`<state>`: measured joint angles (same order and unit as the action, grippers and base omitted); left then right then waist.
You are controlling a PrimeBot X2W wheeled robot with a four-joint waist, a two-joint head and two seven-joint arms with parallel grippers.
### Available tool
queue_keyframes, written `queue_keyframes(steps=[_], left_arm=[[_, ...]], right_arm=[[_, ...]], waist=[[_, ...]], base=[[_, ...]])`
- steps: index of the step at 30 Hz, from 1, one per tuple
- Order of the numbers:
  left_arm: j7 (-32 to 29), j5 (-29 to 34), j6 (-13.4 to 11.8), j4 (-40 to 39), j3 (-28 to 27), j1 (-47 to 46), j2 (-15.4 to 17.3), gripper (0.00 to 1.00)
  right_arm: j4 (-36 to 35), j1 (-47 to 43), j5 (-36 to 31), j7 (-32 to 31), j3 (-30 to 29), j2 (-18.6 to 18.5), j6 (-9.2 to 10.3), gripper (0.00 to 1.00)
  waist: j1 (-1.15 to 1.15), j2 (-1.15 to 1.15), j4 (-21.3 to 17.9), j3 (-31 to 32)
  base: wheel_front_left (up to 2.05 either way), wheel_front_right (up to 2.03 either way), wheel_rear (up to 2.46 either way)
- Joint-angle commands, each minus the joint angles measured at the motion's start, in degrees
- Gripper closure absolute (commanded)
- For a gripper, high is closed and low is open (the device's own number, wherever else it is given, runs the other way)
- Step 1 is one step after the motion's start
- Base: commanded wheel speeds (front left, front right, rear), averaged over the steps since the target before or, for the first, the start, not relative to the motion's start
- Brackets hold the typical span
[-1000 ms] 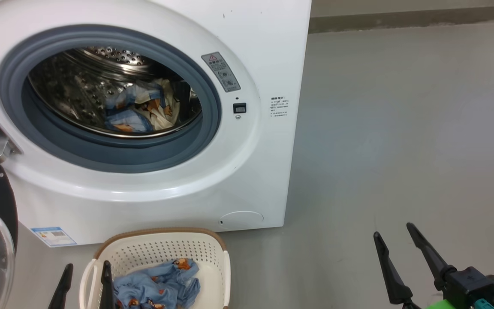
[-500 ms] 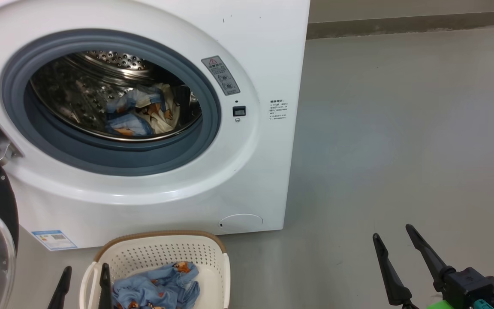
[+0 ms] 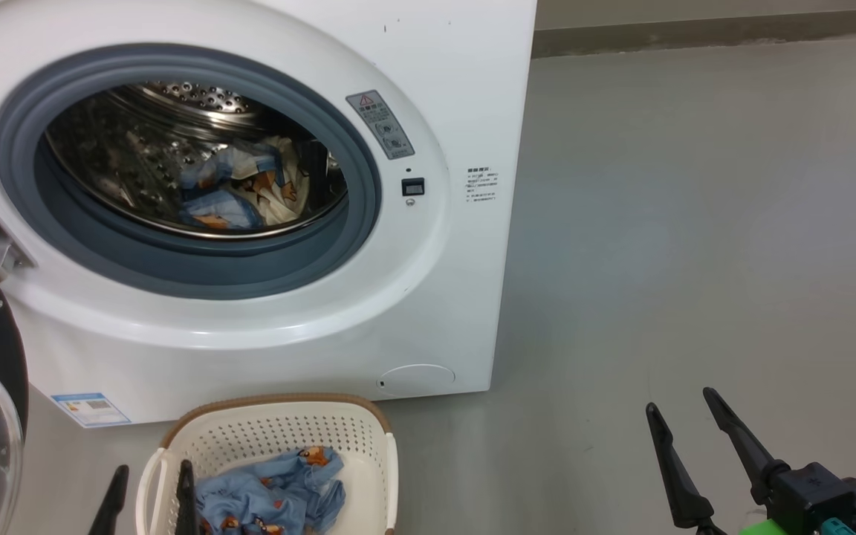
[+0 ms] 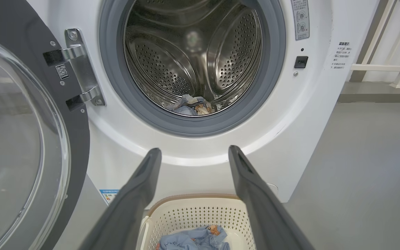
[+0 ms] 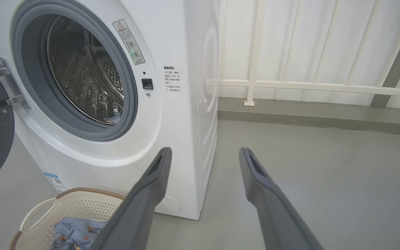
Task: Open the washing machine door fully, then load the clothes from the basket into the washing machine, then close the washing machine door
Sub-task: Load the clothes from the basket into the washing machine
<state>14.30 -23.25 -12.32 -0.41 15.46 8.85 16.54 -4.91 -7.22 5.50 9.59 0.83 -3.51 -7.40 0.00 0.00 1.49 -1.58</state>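
Bright, even light, soft shadows, sharp focus; glare inside the washing machine.

A: The washing machine shell looks like smooth white painted metal, faintly glossy. And the drum?
B: Bright steel, perforated, almost mirror-like. The seal around it is matt grey-blue rubber.
A: At the left of the frame, the washing machine door has a smooth dark rim, clear glass and a polished metal hinge.
B: The basket is cream perforated plastic with a brown woven-look rim. The clothes in it are soft, crumpled blue cloth. The floor is smooth, matt grey.
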Motion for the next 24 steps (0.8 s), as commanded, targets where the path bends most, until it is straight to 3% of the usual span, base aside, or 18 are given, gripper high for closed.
queue_keyframes(steps=[1, 10, 24], left_arm=[[0.69, 0.81, 0.49, -0.62, -1.95, -2.74, 0.54, 0.0], [-0.59, 0.77, 1.86, 6.23, 0.25, -6.62, -0.26, 0.0], [-1.38, -1.24, 8.37, 29.64, 3.82, -22.7, -5.0, 0.0]], right_arm=[[-1.74, 1.02, -0.7, 0.07, 1.22, -0.23, -0.09, 0.0], [-2.63, 2.51, -0.43, 0.12, 1.34, -0.57, -0.09, 0.0], [-4.17, 7.88, 0.13, 0.98, 2.55, -1.44, -0.09, 0.0]], waist=[[0.0, 0.0, 0.05, -0.23], [0.0, 0.0, -0.2, -4.28], [0.0, 0.0, -1.37, -16.92]], base=[[0.0, 0.0, 0.0], [0.0, 0.0, 0.0], [0.0, 0.0, 0.0]])
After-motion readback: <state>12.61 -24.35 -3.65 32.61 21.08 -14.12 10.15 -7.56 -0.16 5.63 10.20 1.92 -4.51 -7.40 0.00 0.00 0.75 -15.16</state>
